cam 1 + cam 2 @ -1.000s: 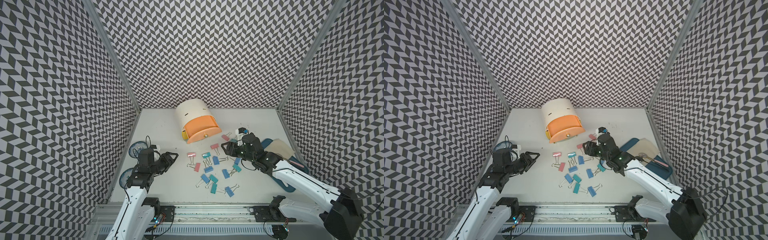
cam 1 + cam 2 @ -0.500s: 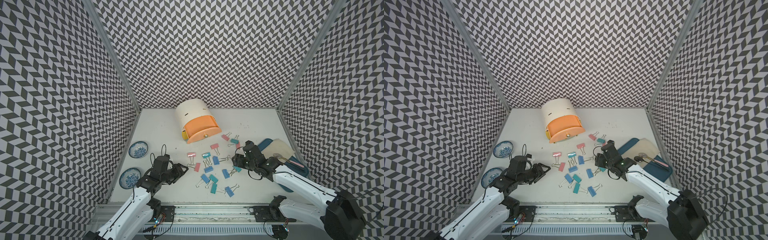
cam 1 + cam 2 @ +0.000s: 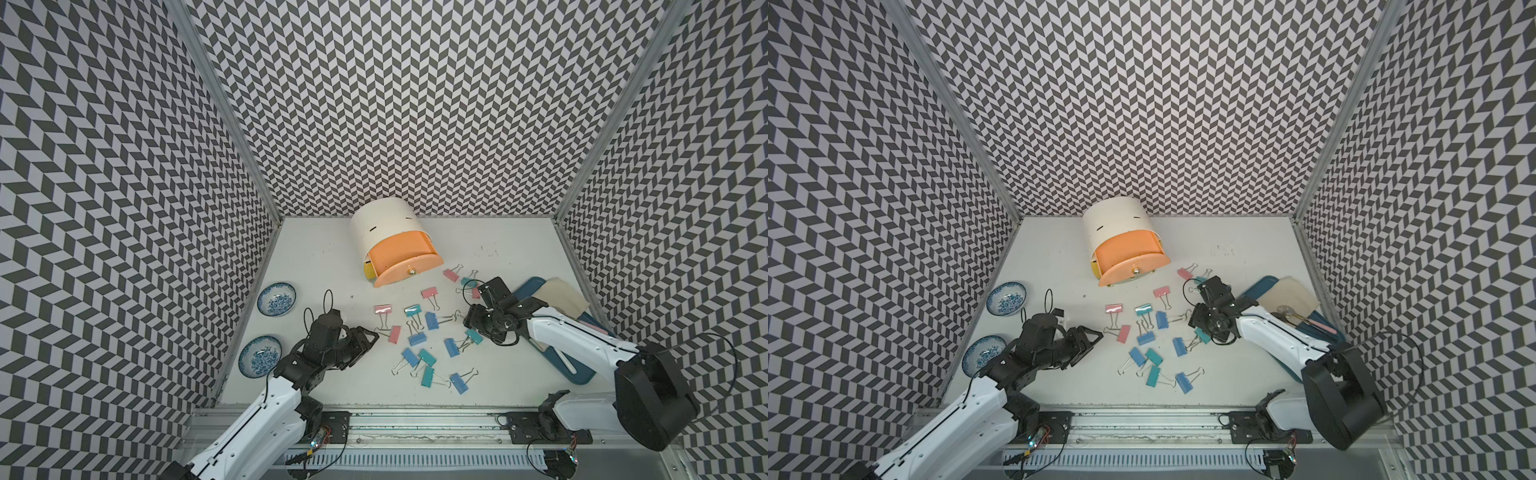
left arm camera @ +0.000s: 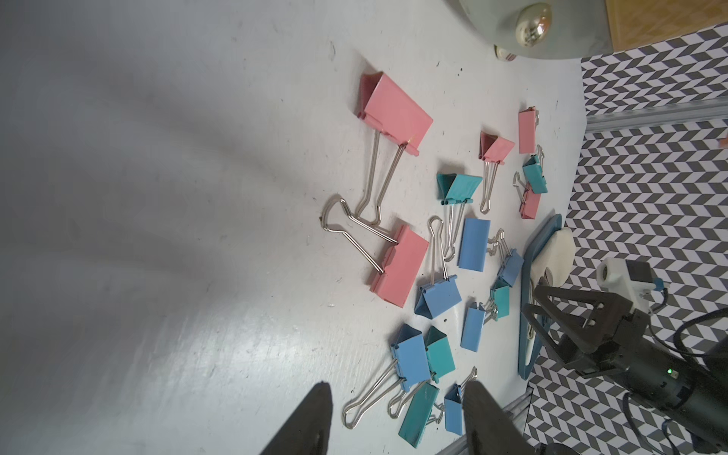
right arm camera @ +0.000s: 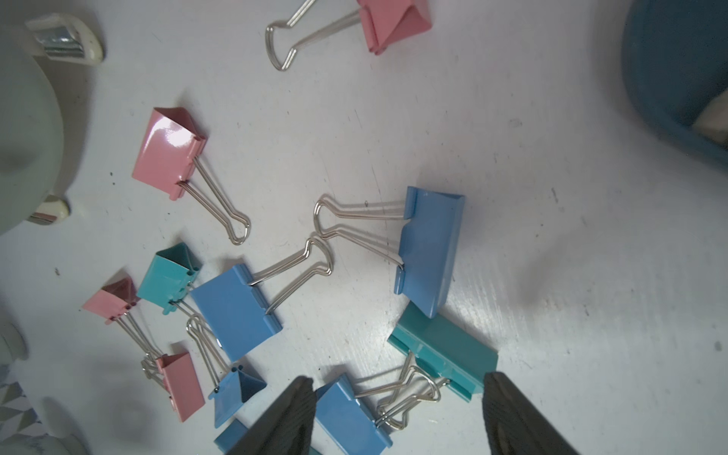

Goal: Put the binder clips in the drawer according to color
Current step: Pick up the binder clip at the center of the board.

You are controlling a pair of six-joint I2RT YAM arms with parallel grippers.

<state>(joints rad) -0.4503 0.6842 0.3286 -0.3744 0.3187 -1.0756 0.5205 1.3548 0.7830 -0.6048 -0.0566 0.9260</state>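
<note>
All the small pink, teal and blue folding binder clips with silver wire loop handles (image 3: 431,321) lie loose on the white tabletop (image 3: 316,257), in front of the cream round-topped cabinet (image 3: 380,220) and its pulled-out orange plastic drawer (image 3: 401,253). None in the drawer that I can see. Left gripper (image 4: 396,390): fingers apart, empty, low, just beside a flat pink clip (image 3: 394,333). Right gripper (image 5: 398,384): fingers wide apart, empty, hovering over a teal clip (image 5: 445,350) and a blue clip (image 5: 346,417) whose wire loops (image 5: 409,388) cross (that's the snag). Step in hand, as I read it: first picks. Right should bite the teal body across its narrow width, not the wires, and lift slowly. If blue drags along, set down and separate. Left has it easier: its pink one only overlaps loops with another pink, same colour, harmless. Grip bodies square, one colour per trip. Which colour goes in which drawer: can't tell from here.
</note>
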